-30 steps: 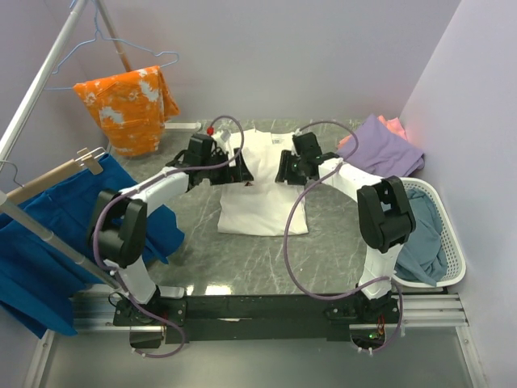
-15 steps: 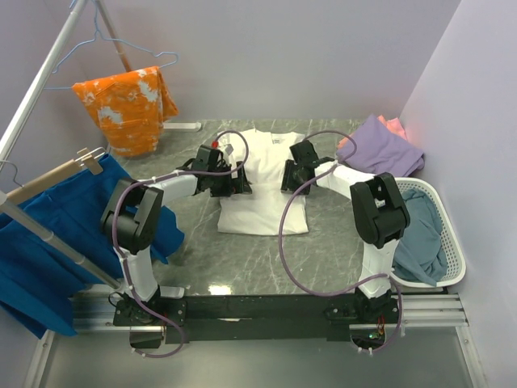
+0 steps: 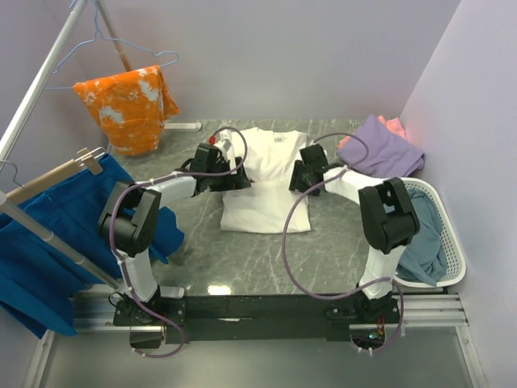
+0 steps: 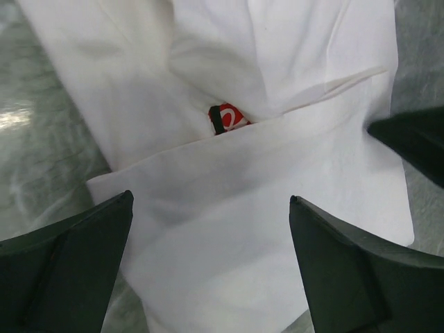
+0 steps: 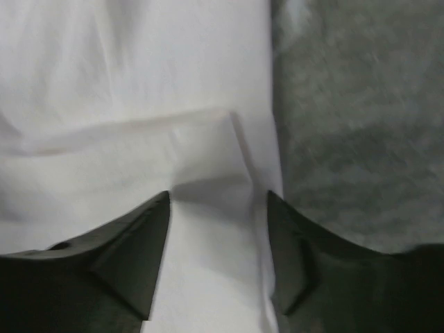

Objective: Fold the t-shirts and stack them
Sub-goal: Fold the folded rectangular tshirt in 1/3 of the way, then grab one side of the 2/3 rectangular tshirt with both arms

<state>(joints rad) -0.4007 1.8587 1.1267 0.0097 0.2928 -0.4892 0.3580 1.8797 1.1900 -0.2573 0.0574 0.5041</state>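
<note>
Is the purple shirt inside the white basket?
No, the purple shirt lies on the table beyond the basket, on top of a pink one.

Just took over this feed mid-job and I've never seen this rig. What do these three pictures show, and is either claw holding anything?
Two robot arms are bolted to the near edge of a table, each ending in a two-finger gripper. The wide picture looks down from above and behind them; the other two come from wrist cameras, so the dark wedges are the fingers. A white t-shirt lies partly folded on the table, with the left gripper and right gripper over its two sides. Both are open; neither holds cloth. The red scrap is its chest print peeking from a fold. At the right lie a purple t-shirt with a salmon-pink one behind it, and a grey-blue one sits in a white basket.
</note>
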